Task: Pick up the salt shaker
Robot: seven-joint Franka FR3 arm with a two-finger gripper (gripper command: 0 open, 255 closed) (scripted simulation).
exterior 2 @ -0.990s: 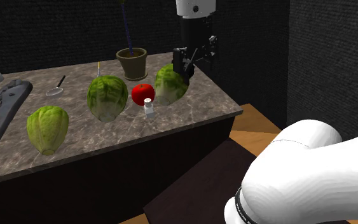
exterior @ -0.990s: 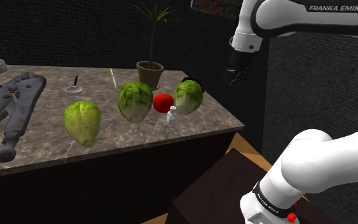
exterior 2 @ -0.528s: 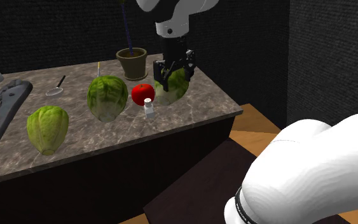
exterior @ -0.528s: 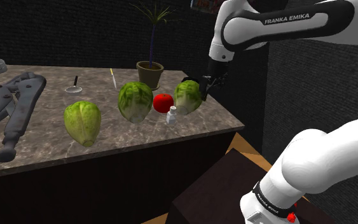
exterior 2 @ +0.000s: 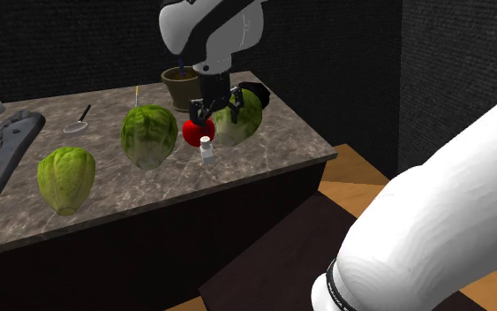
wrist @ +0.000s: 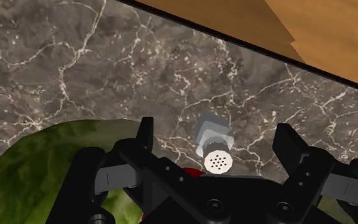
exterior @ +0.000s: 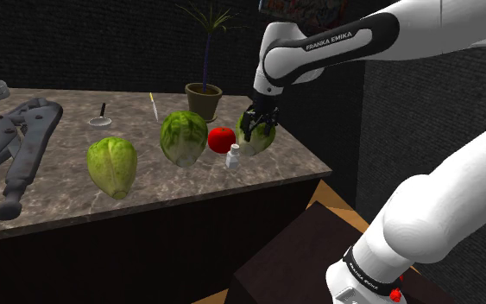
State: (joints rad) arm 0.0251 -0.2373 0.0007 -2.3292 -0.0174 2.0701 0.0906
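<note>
The salt shaker (exterior: 232, 156) is a small pale bottle with a perforated cap. It stands upright on the marble counter (exterior: 284, 164) near the front edge, just in front of a red tomato (exterior: 221, 139). My black gripper (exterior: 256, 128) hangs open a little above it, in front of a green lettuce head (exterior: 262, 138). In the second exterior view the gripper (exterior 2: 213, 110) hovers over the tomato (exterior 2: 195, 132) and the shaker (exterior 2: 207, 150). In the wrist view the shaker (wrist: 214, 146) shows cap-up between the spread fingers of the gripper (wrist: 215, 130), which do not touch it.
Two more lettuce heads (exterior: 184, 136) (exterior: 112, 166) lie to the shoulder view's left of the shaker. A potted plant (exterior: 203, 99) stands behind them, with a spoon (exterior: 100, 117) and large locking pliers (exterior: 21, 147) farther left. The counter's edge (exterior: 301, 179) runs close in front of the shaker.
The arm has swung toward the shoulder view's left and come down. The gripper went from over the counter's right end to just above the shaker. Nothing on the counter moved.
</note>
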